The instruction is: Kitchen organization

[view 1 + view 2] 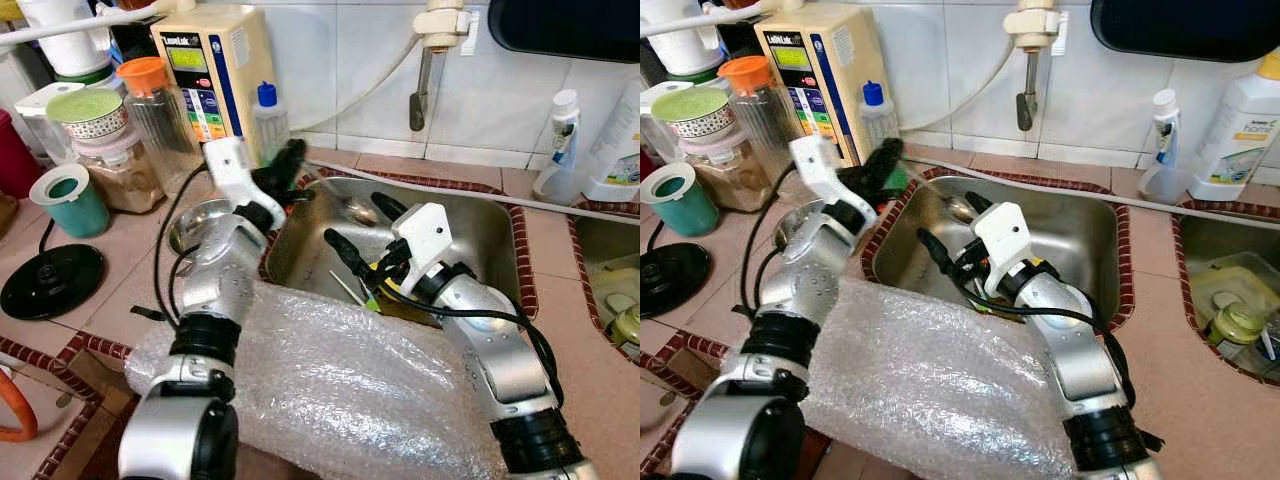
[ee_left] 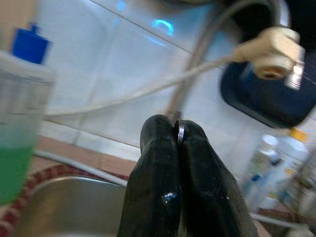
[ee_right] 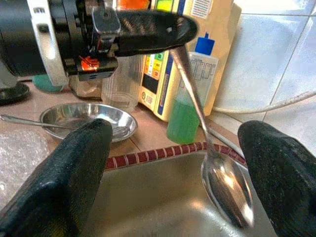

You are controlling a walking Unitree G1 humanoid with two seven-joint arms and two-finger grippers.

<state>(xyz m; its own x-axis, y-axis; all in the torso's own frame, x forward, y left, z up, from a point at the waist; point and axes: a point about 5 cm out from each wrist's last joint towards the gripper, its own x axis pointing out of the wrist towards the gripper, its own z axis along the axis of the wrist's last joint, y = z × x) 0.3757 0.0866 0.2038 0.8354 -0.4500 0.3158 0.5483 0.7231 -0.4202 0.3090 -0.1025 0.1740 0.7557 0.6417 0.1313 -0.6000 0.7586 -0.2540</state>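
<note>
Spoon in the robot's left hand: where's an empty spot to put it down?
The left gripper pinches the spoon over the sink. The sink floor toward its right wall looks bare, as does the tiled counter between the two basins. The back-left corner is crowded with jars, a steel bowl and the green soap bottle.

Sink open in the middle, crowded at its left rim

Free room is seen in the far right part of the steel sink. Its left rim is blocked by the left end effector, closed on a spoon hanging into the basin. The near side is covered by bubble wrap. On the table to the left, passage is narrowed by a steel bowl, jars and a green-liquid bottle.
</note>
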